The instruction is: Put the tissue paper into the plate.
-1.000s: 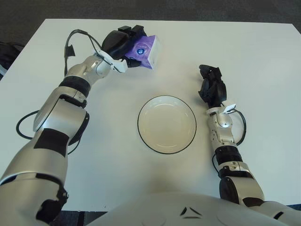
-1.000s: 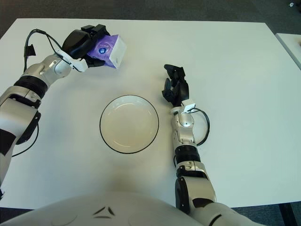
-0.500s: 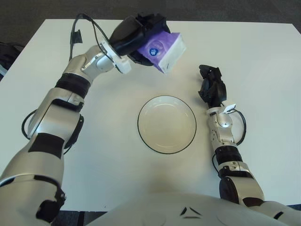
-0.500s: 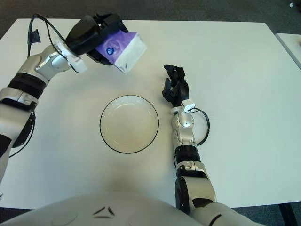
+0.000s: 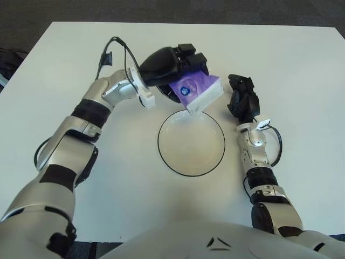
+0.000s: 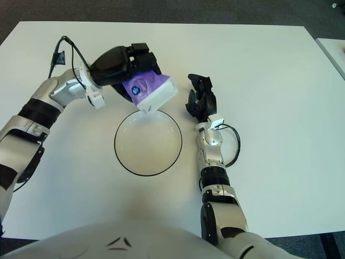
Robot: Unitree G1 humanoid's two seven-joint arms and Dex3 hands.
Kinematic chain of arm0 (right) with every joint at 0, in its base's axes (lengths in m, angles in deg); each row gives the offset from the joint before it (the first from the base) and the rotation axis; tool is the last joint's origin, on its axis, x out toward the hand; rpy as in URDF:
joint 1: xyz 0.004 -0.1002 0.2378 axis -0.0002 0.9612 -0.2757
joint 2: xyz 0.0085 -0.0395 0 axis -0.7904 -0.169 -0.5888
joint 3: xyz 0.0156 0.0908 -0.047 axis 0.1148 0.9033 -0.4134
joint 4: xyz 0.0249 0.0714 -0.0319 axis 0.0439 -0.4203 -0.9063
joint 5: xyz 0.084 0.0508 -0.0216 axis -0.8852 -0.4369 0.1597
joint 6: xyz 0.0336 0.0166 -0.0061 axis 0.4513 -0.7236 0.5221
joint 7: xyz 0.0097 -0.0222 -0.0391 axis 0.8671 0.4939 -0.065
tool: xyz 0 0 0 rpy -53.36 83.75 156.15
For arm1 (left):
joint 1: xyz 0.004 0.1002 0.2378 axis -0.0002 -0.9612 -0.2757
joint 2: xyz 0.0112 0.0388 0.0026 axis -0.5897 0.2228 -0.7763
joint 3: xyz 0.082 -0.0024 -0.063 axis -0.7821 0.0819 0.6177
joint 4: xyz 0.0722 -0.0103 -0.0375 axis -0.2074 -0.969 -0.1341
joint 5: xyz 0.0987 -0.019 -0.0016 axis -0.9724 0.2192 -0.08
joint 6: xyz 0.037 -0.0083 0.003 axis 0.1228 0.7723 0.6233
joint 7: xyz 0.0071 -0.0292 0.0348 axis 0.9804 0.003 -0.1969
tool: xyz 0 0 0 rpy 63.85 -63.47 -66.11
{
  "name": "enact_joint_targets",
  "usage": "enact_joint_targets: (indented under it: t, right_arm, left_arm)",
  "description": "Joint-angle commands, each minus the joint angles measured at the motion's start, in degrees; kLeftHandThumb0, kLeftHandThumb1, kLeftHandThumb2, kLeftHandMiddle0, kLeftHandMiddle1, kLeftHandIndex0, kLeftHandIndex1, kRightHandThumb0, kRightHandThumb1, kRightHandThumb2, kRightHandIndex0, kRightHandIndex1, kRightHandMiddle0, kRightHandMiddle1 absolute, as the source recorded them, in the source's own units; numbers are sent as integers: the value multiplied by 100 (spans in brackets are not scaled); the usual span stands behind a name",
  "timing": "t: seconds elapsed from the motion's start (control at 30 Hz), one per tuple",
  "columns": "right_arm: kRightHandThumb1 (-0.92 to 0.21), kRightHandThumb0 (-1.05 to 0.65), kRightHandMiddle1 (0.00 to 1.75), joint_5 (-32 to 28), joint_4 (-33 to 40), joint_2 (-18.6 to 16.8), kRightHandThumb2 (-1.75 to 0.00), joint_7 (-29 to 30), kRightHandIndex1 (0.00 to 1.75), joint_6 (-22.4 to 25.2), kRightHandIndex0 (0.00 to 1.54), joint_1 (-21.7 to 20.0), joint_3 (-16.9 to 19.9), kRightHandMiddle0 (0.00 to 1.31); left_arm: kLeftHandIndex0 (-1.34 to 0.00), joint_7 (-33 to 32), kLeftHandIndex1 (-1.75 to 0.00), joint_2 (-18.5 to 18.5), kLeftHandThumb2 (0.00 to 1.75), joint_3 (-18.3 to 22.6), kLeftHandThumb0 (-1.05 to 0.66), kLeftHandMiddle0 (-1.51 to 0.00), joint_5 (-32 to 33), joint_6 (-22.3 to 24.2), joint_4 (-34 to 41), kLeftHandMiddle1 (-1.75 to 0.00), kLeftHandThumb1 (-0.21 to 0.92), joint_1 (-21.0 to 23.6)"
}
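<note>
The fingers of the left hand are curling over the tissue paper, gripping the purple pack from above as it is hanging tilted over the far rim of the plate, one corner dipping toward it. Whether that corner is touching the rim is hard to tell. The pack is likely light and soft, so holding it across its broad sides suits.

From the right eye, the right hand is showing just beside the plate on the white surface, on its right, fingers partly curled and gripping nothing. The left hand is hiding part of the pack's upper face.
</note>
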Motion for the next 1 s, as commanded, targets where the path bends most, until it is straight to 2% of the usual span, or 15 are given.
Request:
enact_joint_targets:
  t: [0.0, 0.2, 0.47, 0.97]
  right_arm:
    - [-86, -49, 114, -142, -526, -319, -71, 23, 64, 280, 38, 993, -23, 24]
    - [-84, -50, 115, 0, -486, -298, -74, 200, 66, 323, 35, 989, -51, 26]
    - [-91, -55, 111, -42, -535, -263, -66, 180, 54, 453, 34, 967, -48, 16]
    - [-92, -54, 109, -161, -711, -243, -66, 57, 54, 417, 37, 892, 34, 11]
  left_arm:
    - [-61, 444, -175, -163, 130, -12, -48, -123, 149, -30, 875, -175, 33, -558]
    - [-59, 735, -175, -129, 128, 86, -47, -123, 209, -8, 1117, -175, 34, -716]
    - [-58, 707, -175, -91, 126, 244, -46, -120, 25, -163, 1196, -175, 36, -793]
    - [-57, 603, -175, -9, 124, 314, -46, -117, -150, -465, 1053, -175, 37, -971]
